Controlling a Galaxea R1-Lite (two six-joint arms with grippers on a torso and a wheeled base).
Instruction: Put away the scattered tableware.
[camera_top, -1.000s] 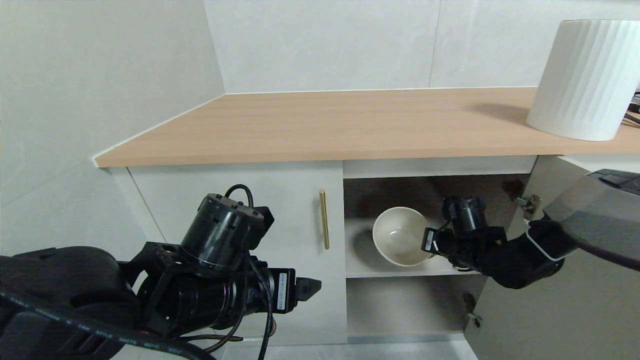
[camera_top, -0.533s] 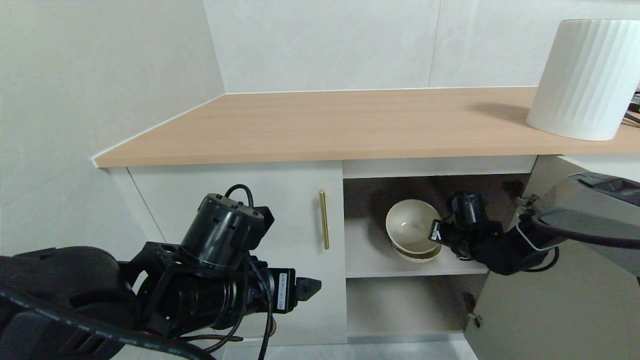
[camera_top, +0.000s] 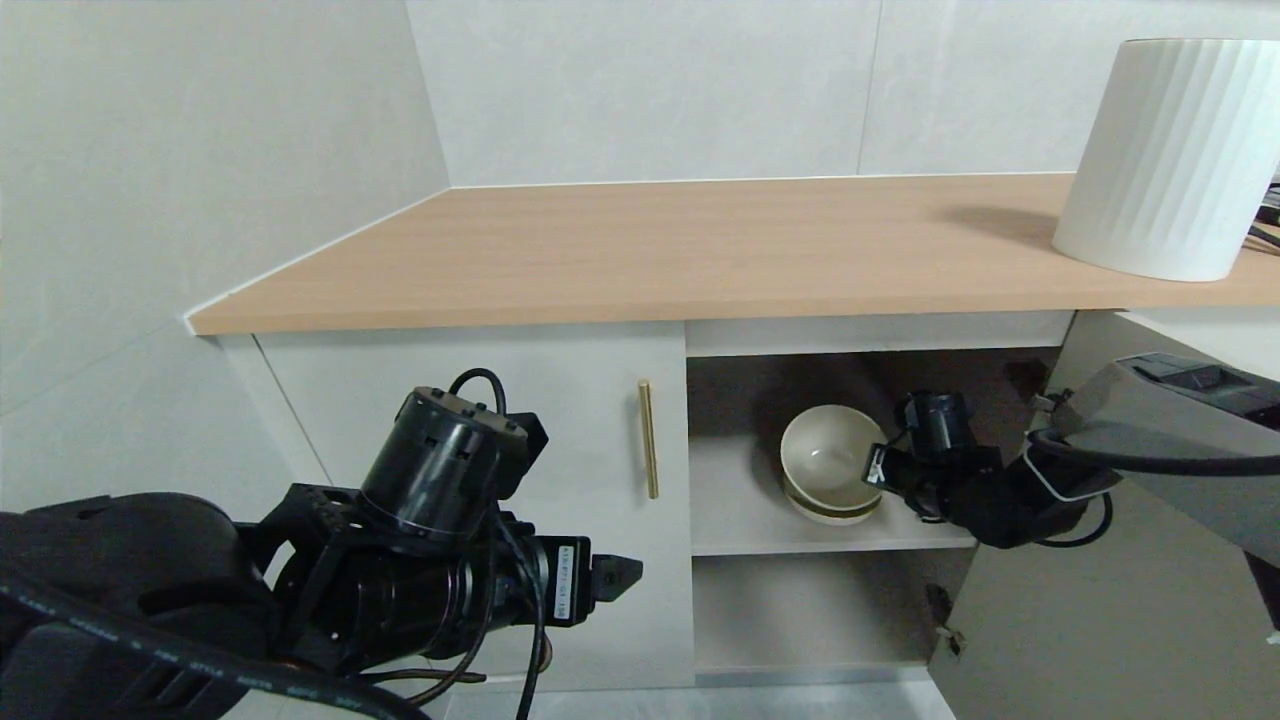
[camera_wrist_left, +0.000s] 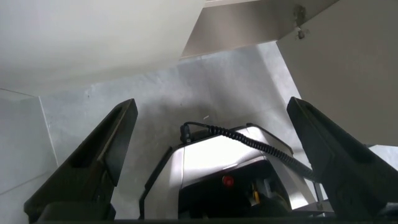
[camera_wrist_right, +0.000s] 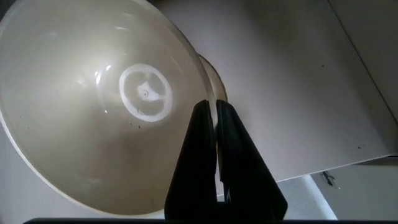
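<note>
Since 1 s earlier, the right gripper (camera_top: 872, 468) had carried the cream bowl (camera_top: 828, 458) from the front of the open cupboard deeper onto the upper shelf (camera_top: 735, 520), and the bowl had levelled from a steep tilt. The left gripper (camera_top: 620, 577) had not shifted.

Position: the cream bowl sat over a second bowl (camera_top: 838, 514) on the upper shelf, tilted a little toward the viewer. Whether the 2 were fully nested could not be told.

Claws: the right gripper's fingers (camera_wrist_right: 202, 143) were pinched tight on the cream bowl's rim. The left gripper hung low before the closed door (camera_top: 480, 370), its jaws spread wide and holding nothing.

Step in hand: stacking the carried bowl in the cupboard; by judgement this placement was almost complete.

Next move, judged: settle the bowl level into the lower bowl, part the fingers only once it bears its own weight, then draw the arm straight back, clear of the open door (camera_top: 1060, 620). Releasing on a tilt risked the bowl sliding off the stack.

Count: 2 bowls, 2 shelves, 2 doors (1 shut, 1 open), 1 brass handle (camera_top: 647, 438), 1 wooden countertop (camera_top: 650, 250) and 1 white ribbed cylinder (camera_top: 1170, 160) standing on it.
</note>
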